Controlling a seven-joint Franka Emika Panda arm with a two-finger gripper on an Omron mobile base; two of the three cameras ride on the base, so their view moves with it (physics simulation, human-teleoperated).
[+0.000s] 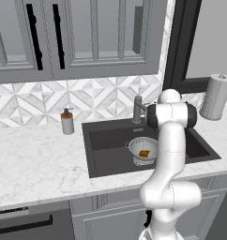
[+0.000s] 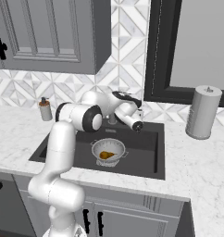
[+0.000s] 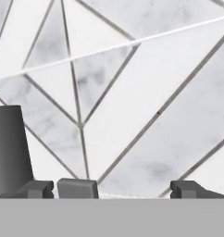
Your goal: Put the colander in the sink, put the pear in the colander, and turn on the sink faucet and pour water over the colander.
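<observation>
Pear (image 2: 106, 154) sits in colander (image 2: 108, 152) in sink (image 1: 110, 161) — faucet step in hand: gripper (image 3: 114, 189), spread wide at the sink faucet (image 1: 138, 109), next needs the lever nudged.

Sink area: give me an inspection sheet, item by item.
Surface: white marble counter around the dark sink.
Job's things: colander stands in the sink; pear lies inside it; sink faucet at the back rim, no water seen.
Clutter: soap bottle, paper towel roll.
Grippers: gripper open, empty, beside the faucet post, facing the tiles.
Cables: nothing seen.
Surroundings: grey cabinets, patterned backsplash, dark window frame.
</observation>
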